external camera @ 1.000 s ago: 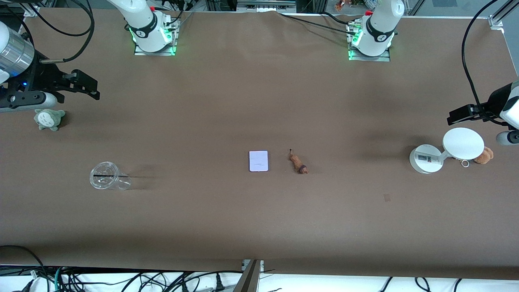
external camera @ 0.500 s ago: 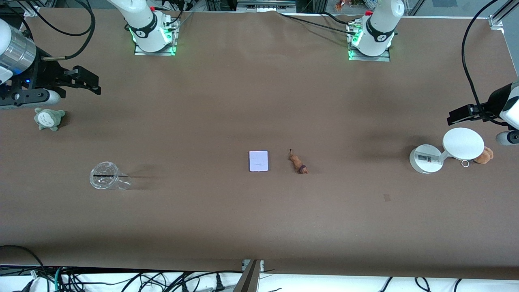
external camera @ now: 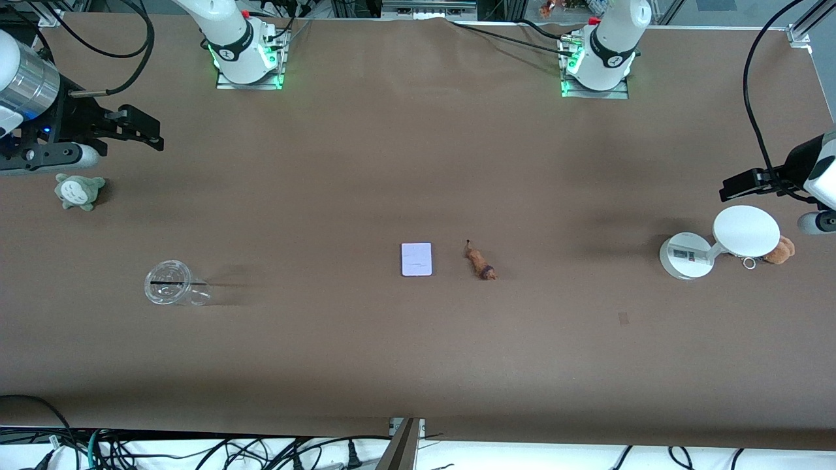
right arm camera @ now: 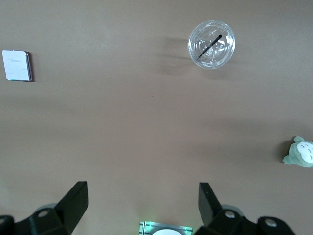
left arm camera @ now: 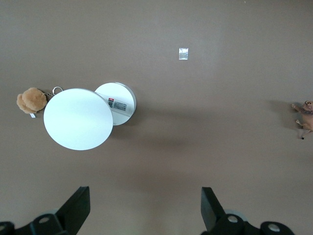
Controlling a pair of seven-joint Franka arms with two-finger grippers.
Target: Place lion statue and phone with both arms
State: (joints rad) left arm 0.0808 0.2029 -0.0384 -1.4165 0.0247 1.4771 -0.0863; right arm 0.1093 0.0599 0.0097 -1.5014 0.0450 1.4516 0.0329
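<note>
1. Table (external camera: 418, 365): brown matte cloth, flat and bare around mid-table.

2. Right gripper (external camera: 154, 137): you have it aloft over the right arm's end of the table, fingers spread wide, nothing between them.

3. Left gripper (external camera: 726, 193): aloft over the left arm's end, just above the white stand; fingers spread, empty.

4. White stand (external camera: 746, 230): round disc on a round base, smooth hard plastic.

5. Clear cup (external camera: 171, 284): transparent plastic with a dark straw, nearer the front camera than the right gripper.

6. Grey-green plush (external camera: 79, 191): soft and fuzzy, just under the right arm's wrist.

7. Phone (external camera: 417, 259): thin pale lavender-white slab with rounded corners, lying flat at mid-table. Its long axis runs 12 to 6 in the front view. From the right gripper it lies at about 4 o'clock, well apart; you should judge the right arm its natural taker.

8. Brown plush (external camera: 780, 249): rounded, with a metal keyring, touching the stand's rim.

9. Lion statue (external camera: 480, 260): tiny orange-brown figurine, lying beside the phone toward the left arm's end. Its long axis runs 11 to 5, dark end at 5. From the left gripper it lies at roughly 8 o'clock, well apart; the left arm is likely nearer.
</note>
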